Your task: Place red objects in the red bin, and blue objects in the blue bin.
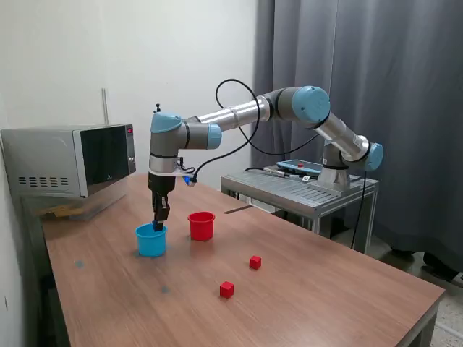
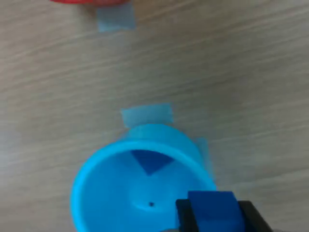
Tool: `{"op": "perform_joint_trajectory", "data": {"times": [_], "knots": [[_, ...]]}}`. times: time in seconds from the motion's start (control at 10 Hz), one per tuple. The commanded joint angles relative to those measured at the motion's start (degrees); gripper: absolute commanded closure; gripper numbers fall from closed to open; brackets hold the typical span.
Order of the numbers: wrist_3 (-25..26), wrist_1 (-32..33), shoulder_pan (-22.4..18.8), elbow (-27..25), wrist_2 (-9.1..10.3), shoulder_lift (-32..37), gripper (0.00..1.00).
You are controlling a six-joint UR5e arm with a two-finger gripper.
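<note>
A wooden table (image 1: 304,289) is seen with the arm reaching down from above; the gripper (image 1: 160,217) is held vertical directly over the blue bin (image 1: 151,240), its tips just above the rim. In the wrist view the two dark fingers (image 2: 183,212) are clamped on a dark blue cube (image 2: 213,209), which is gripped between them over the open mouth of the blue bin (image 2: 96,183). A second dark blue cube (image 2: 150,162) is observed lying inside the bin, against the inner wall. Pieces of pale tape (image 2: 147,115) are noted on the wood just beside the bin's base. The red bin (image 1: 201,225) stands upright just beside the blue one, toward the exterior view's right; only a sliver of its edge (image 2: 89,2) is caught by the wrist camera. Two red cubes remain on the tabletop, well apart from both bins: one (image 1: 255,262) nearer the red bin, the other (image 1: 226,289) closer to the front edge. A microwave (image 1: 69,159) is recorded at the table's far corner on the exterior view's left.
</note>
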State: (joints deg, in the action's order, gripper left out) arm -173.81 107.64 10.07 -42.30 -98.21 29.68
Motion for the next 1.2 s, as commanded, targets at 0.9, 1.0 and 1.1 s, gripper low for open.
{"op": "perform_joint_trajectory", "data": {"times": [0.9, 1.0, 1.1], "knots": [[0.9, -0.1, 2.1, -1.8, -0.49, 0.5, 1.00], [0.9, -0.1, 2.1, -1.8, -0.49, 0.5, 1.00], [1.0, -0.1, 2.1, -1.8, -0.49, 0.6, 1.00]]}}
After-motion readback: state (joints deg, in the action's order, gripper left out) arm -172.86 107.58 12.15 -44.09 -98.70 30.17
